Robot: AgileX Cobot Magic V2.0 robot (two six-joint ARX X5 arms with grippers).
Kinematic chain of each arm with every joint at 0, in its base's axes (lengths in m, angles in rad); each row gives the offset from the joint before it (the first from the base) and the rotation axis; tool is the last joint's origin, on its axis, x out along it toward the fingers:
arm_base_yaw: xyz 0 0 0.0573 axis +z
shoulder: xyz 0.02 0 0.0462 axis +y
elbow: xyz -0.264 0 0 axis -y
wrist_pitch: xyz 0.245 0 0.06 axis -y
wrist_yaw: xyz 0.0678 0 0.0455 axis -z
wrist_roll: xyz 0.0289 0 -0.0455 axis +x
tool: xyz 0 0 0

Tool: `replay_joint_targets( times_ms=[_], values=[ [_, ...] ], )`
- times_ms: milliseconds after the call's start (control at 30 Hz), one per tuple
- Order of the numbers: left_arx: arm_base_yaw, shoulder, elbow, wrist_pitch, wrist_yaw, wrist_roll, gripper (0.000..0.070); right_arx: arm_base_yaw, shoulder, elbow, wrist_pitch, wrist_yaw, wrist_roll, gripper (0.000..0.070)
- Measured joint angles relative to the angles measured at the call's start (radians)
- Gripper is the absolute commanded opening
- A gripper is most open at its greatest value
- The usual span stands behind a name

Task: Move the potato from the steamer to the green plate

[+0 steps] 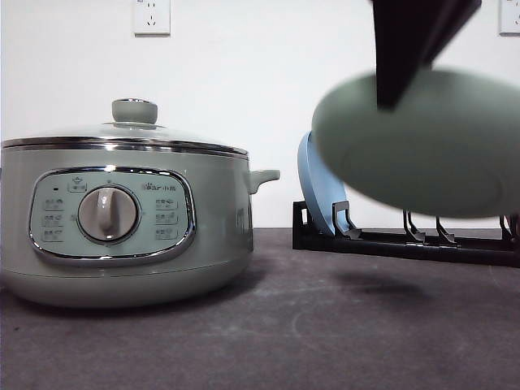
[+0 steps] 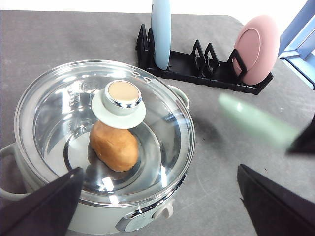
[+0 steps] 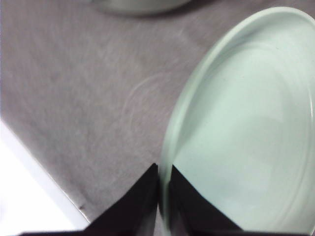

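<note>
The steamer (image 1: 122, 236) stands on the left of the table with its glass lid (image 2: 162, 123) on. Through the lid I see the orange-brown potato (image 2: 114, 146) lying inside, partly under the green knob (image 2: 118, 102). My left gripper (image 2: 157, 172) hovers open above the steamer's near side with nothing between its fingers. Above the table on the right hangs the green plate (image 1: 431, 146), blurred, with my right gripper (image 1: 392, 97) on its upper rim. In the right wrist view that gripper (image 3: 164, 172) is shut on the green plate (image 3: 246, 123) at its rim.
A black dish rack (image 1: 406, 244) stands at the back right, holding an upright blue plate (image 1: 313, 195). The left wrist view shows the rack (image 2: 197, 73) with the blue plate (image 2: 160, 32) and a pink plate (image 2: 256, 49). Dark table mat lies between steamer and rack.
</note>
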Motion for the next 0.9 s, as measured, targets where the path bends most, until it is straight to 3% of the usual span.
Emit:
replay_joint_targets(
  times_ms=[333, 500, 900],
  values=[
    [0.0, 0.0, 0.0, 0.0, 0.0, 0.0, 0.0637, 0.139, 0.049, -0.122, 0.092, 0.111, 0.043, 0.0007],
    [0.0, 0.0, 0.0, 0.0, 0.0, 0.0, 0.0637, 0.18, 0.113, -0.137, 0.139, 0.121, 0.047, 0.0007],
    [0.0, 0.0, 0.0, 0.0, 0.0, 0.0, 0.0637, 0.197, 0.274, -0.138, 0.198, 0.124, 0.055, 0.0007]
  ],
)
